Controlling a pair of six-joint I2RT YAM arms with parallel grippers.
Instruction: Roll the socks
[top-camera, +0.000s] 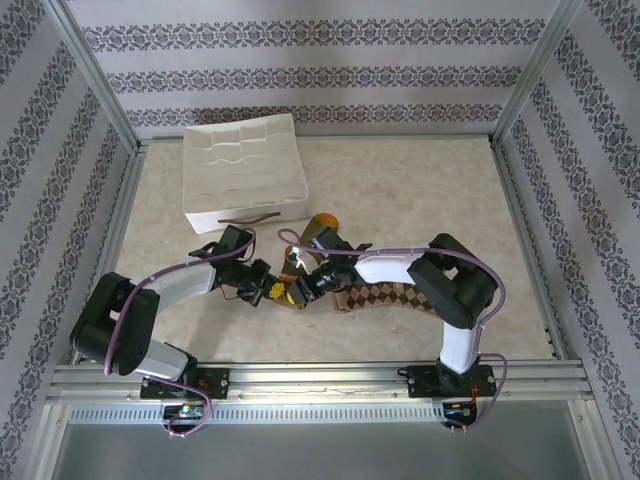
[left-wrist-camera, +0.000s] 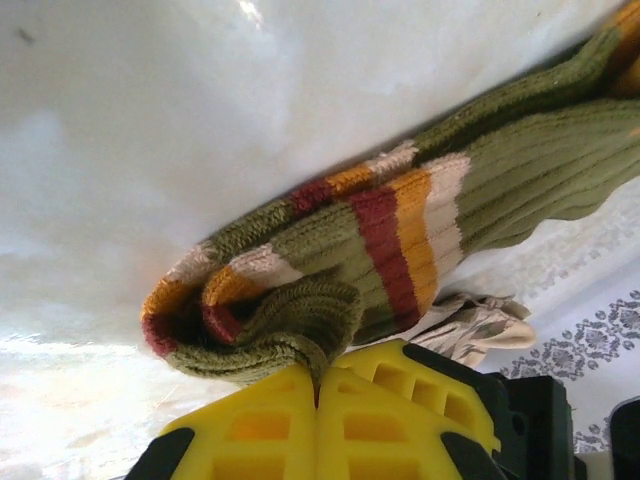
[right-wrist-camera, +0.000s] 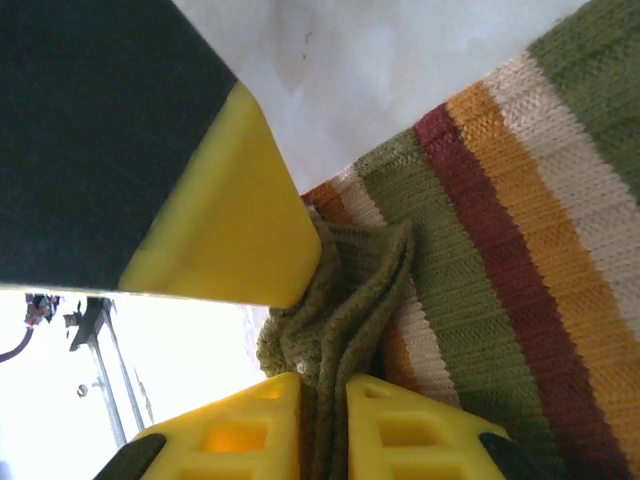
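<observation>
- Left gripper (left-wrist-camera: 320, 378) pressed together on olive sock (left-wrist-camera: 420, 230) cuff, likely anchoring the roll's start.
- Right gripper (right-wrist-camera: 322, 390) pinches the same bunched cuff, mid-table (top-camera: 420, 190).
- Argyle sock (top-camera: 385, 297) lies flat under right arm.

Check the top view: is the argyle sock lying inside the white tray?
No, the argyle sock lies on the table near the front, apart from the white tray at the back.

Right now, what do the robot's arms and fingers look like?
The left arm and right arm are white with chunky black joints. A purple cable runs along each. The left gripper and right gripper have yellow fingers with square pockets.
</observation>
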